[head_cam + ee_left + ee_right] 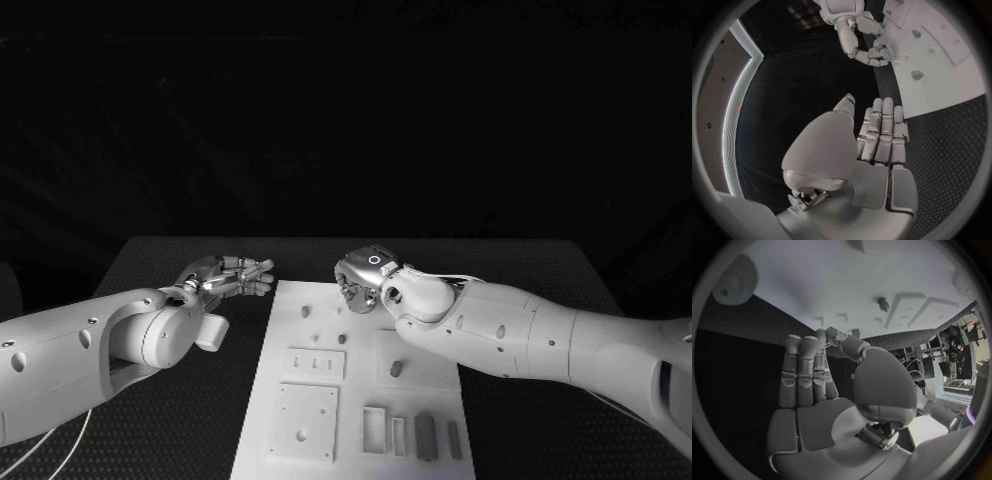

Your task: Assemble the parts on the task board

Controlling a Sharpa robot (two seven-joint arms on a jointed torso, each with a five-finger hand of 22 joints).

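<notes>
task board (353, 400), left hand (231, 275), right hand (368, 278)

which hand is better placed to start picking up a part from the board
Right, probably. The right hand hangs over the board's far end near small parts; the left hand is beside the board, over bare table.

The task board (296, 430) lies mid-table; the left hand (228, 276) is just beside its far-left corner, the right hand (365, 279) over its far edge.
</notes>
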